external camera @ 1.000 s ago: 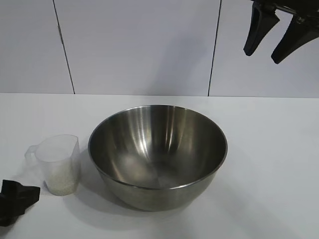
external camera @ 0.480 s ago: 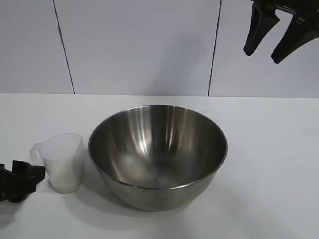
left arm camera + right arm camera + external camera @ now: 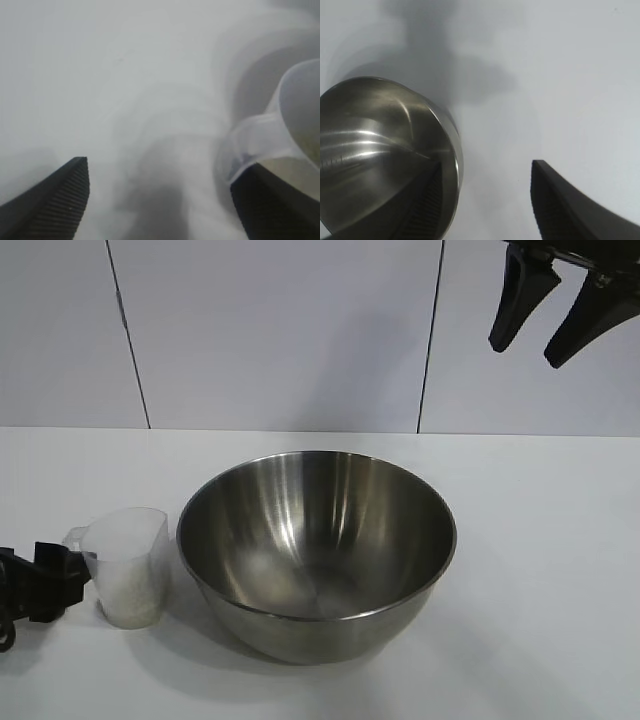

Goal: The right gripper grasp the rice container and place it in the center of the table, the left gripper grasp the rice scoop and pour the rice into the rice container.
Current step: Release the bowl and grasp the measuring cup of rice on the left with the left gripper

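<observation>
Now left pincer (image 3: pixel 62 575) open at rice scoop (image 3: pixel 128 565) handle; no readable labels.

A shiny brushed silver-grey steel mixing bowl (image 3: pixel 316 552) sits mid-frame on a plain white worktop (image 3: pixel 540 540). At lower left, a frosted translucent plastic cup (image 3: pixel 126 565) holds white rice grains (image 3: pixel 130 608). Both the matte black left gripper (image 3: pixel 40 580) at lower left and the black right gripper (image 3: pixel 548 310) at upper right are unpatterned.
</observation>
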